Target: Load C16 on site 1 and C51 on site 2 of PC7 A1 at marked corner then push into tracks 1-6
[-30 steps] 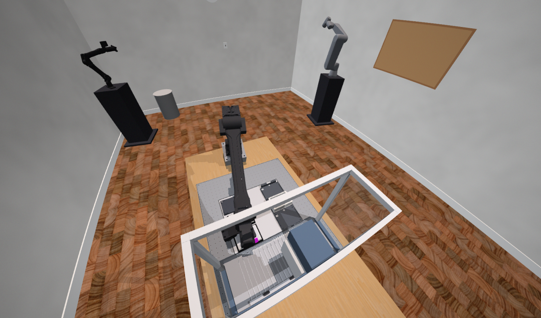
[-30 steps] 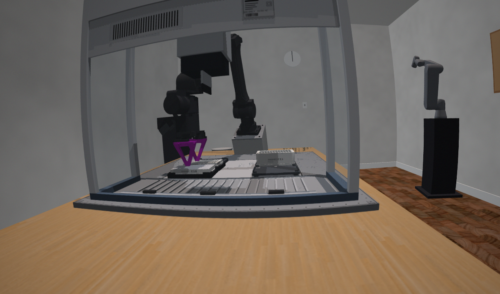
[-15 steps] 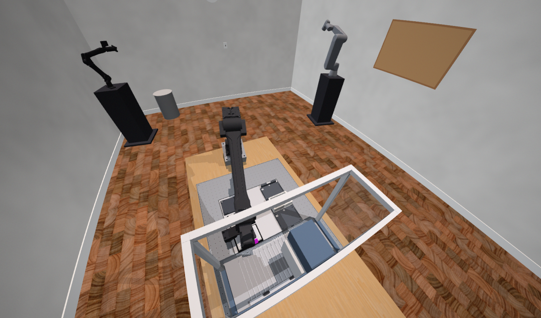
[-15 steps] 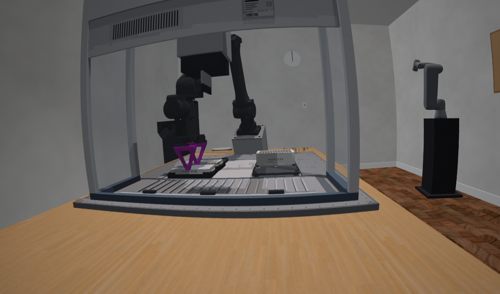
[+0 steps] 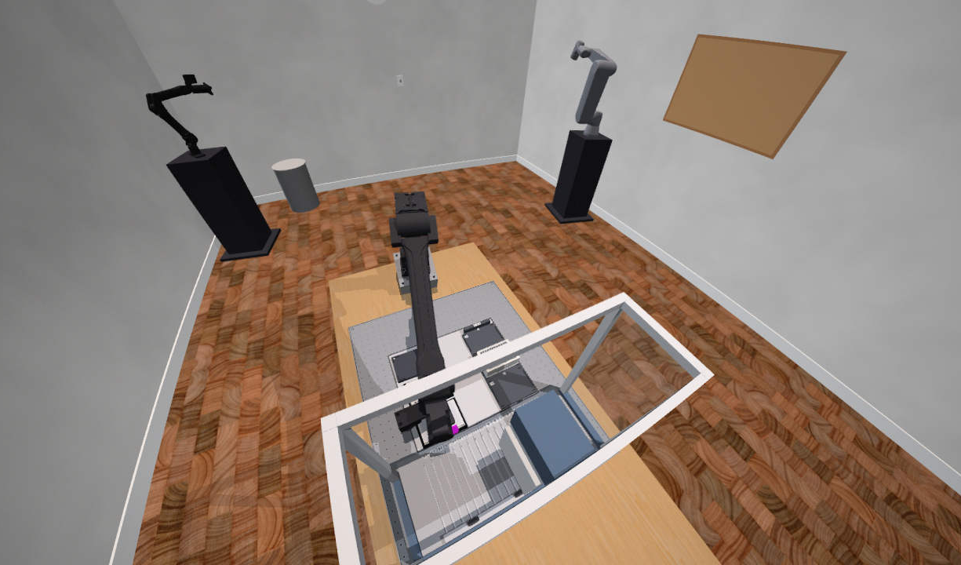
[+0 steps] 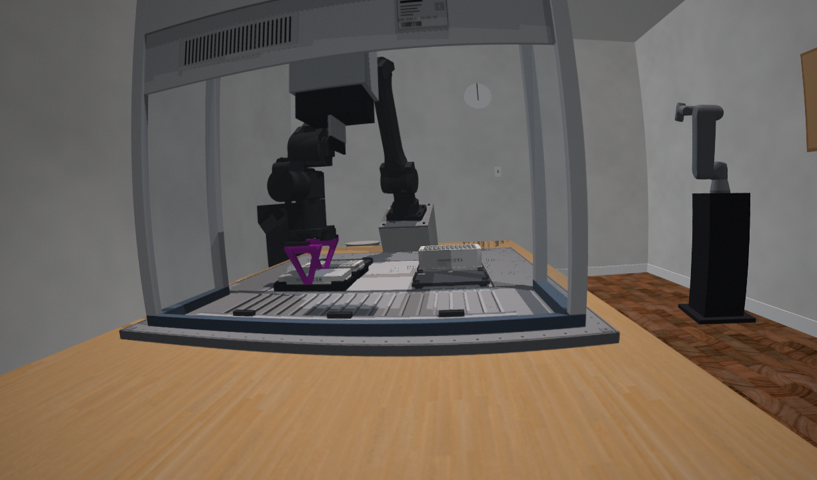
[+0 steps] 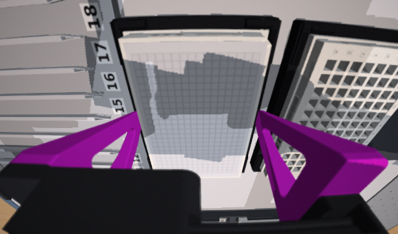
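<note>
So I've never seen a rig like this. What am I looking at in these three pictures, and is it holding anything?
One black robot arm on a wooden table reaches down just outside a glass-walled instrument. The top view looks down on the room, the exterior view looks in through the instrument's front, and the wrist view looks out from the arm's end. The purple gripper is open and holds nothing. Its fingers straddle a fine-grid plate in a black nest. Beside it sits a plate with bigger square wells. The numbered tracks lie on the plate's other side.
</note>
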Controlling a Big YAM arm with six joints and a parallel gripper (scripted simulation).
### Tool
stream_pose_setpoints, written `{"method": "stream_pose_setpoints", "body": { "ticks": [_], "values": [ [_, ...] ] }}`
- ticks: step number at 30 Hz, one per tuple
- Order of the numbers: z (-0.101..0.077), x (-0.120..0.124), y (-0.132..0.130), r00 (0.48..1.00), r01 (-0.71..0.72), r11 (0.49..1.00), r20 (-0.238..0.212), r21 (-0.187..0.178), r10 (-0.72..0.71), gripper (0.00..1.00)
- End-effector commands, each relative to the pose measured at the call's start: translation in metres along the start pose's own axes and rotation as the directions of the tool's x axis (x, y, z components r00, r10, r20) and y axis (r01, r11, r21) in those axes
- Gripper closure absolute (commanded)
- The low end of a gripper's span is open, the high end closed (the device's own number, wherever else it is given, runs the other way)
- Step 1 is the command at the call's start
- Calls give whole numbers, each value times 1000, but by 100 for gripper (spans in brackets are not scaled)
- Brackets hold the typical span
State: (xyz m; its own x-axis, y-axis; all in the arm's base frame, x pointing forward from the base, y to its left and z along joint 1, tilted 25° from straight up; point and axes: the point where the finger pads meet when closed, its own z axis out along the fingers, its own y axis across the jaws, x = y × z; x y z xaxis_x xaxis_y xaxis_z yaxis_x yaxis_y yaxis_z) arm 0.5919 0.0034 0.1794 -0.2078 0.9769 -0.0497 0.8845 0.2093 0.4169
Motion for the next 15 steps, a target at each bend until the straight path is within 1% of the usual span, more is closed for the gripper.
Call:
{"method": "stream_pose_setpoints", "body": {
  "ticks": [1,2,4,5,6,7,15],
  "values": [
    [-18,-3,10,1000,9,999,15,-51,-8,100],
    [-17,-4,16,1000,3,999,14,-48,-2,100],
    [-17,-4,16,1000,3,999,14,-48,-2,100],
    [3,-2,3,1000,5,1000,6,-13,-5,100],
    [1,-2,6,1000,5,1000,7,-20,-5,100],
    [-17,-4,16,1000,3,999,14,-48,-2,100],
    [-17,-4,16,1000,3,999,14,-48,-2,100]
  ]
}}
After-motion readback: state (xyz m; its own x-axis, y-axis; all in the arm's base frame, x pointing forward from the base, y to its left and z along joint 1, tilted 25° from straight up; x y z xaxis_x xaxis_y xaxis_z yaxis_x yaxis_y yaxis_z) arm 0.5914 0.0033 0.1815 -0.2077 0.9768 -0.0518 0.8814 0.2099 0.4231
